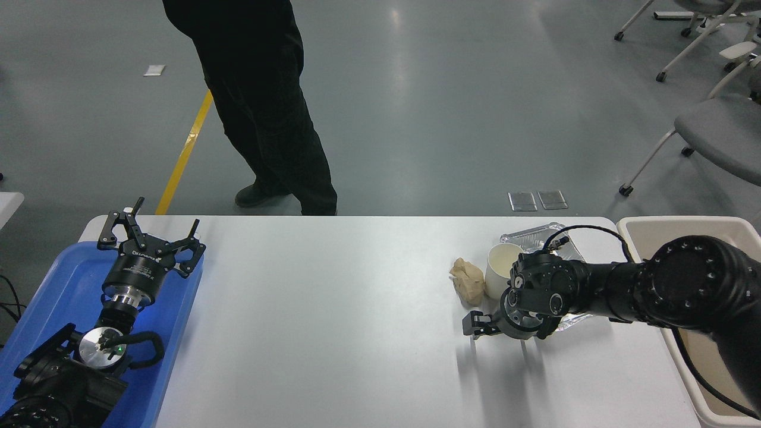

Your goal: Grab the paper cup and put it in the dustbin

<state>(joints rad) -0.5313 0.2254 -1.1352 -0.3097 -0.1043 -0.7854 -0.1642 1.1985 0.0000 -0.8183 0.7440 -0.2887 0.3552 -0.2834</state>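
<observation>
Head view gives you the whole table [357, 309], so read it from your left hand [151, 238] across. That hand is parked over the blue tray [53, 297] at the table's left end, its fingers splayed and released, holding nothing; it sits well apart from the work and looks placed there to keep out of the way.

Beyond the table's far edge a person [261, 107] stands on the floor, only dark trousers and shoes showing, clear of both arms.

Further right you find your right hand [478, 326], reaching in low from the right edge with its wrist turned downward. Its fingers point down, and you cannot tell from here whether they are parted or closed; nothing shows between them. Just beyond the hand lies the crumpled paper wad [468, 280], and touching the wad's right side stands the paper cup [502, 268], upright, mouth open, partly hidden behind the hand's wrist body. Behind the cup a foil tray [535, 236] lies flat.

The cup is not yet held. The downward wrist suggests a grasp from above on the cup wall, and the wad crowding it leaves you little room on that flank.

Past the arm, at the table's right end, waits the dustbin [684, 226], open-topped, so the carry from cup to bin should be short.
</observation>
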